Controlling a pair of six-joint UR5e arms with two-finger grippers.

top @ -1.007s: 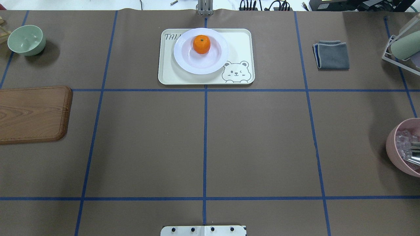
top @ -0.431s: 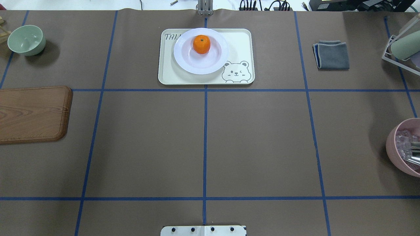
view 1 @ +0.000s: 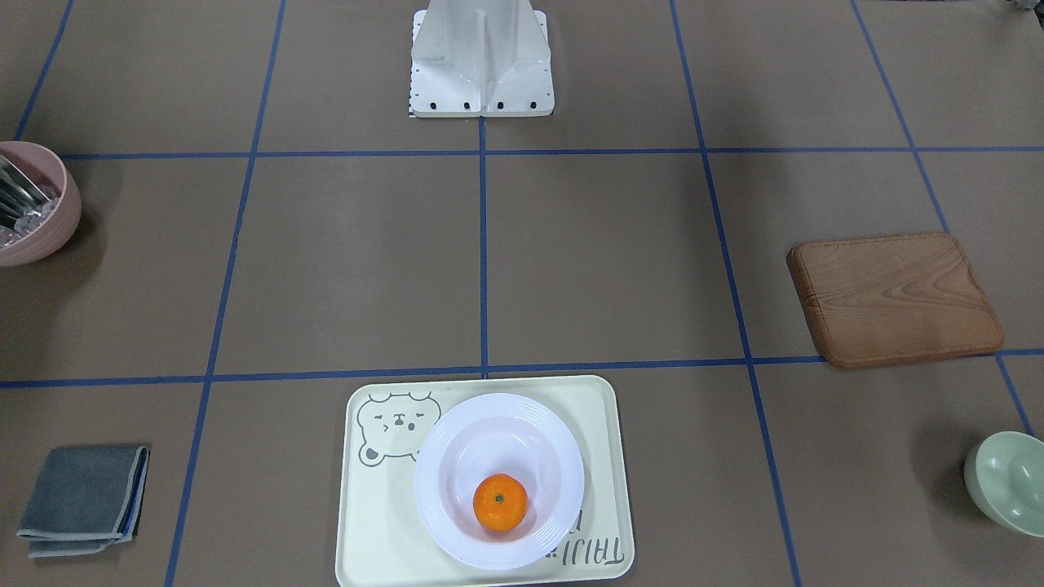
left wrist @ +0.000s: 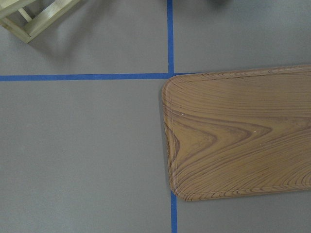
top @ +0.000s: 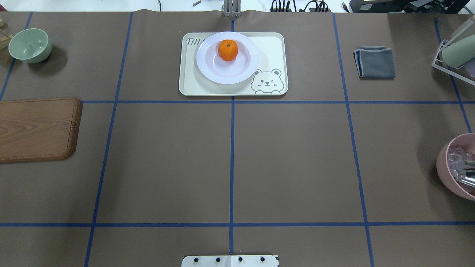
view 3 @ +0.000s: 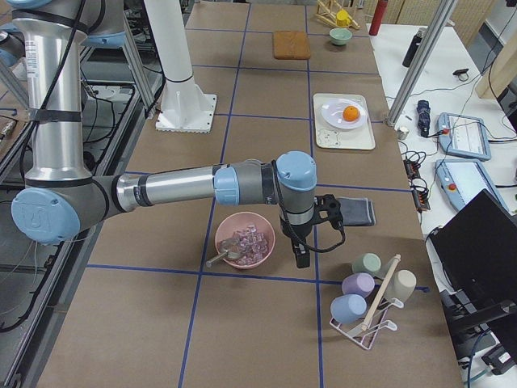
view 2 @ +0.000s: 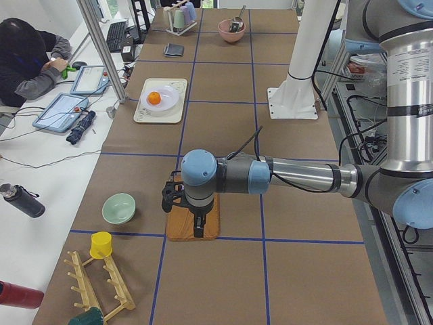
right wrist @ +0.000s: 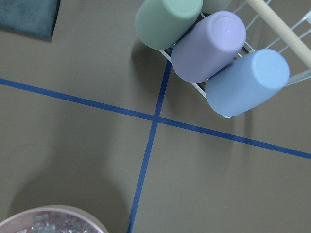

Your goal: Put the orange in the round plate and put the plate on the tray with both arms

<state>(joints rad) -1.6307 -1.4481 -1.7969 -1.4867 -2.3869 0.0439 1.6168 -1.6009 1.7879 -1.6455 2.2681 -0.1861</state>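
Orange (top: 228, 50) sits in round plate (top: 207, 68); plate sits on tray (top: 272, 48). Job looks done. Left gripper (view 2: 197, 232) hangs over wooden board (view 2: 210, 227), right gripper (view 3: 301, 260) beside pink bowl (view 3: 220, 231), both far from tray. Claws apart or together: cannot tell. Next move: just rest.

Tray (top: 274, 48): grey hand-drawn capital lettering (top: 192, 41) in one corner. The overhead view reads "TAI"; the rim of the round plate (top: 207, 70) covers the rest.

The front-facing view shows the same word upside down beside the plate rim, its tail again under the plate. A few more strokes show here, roughly "TAIJI", but the letters after "TAI" are uncertain.

Left arm (view 2: 406, 115): white label (view 2: 406, 64) on the upright segment with several lines of dark print, too small to read.

Right arm (view 3: 48, 121): pale mark on the blue joint cap (view 3: 36, 217), letters not legible.
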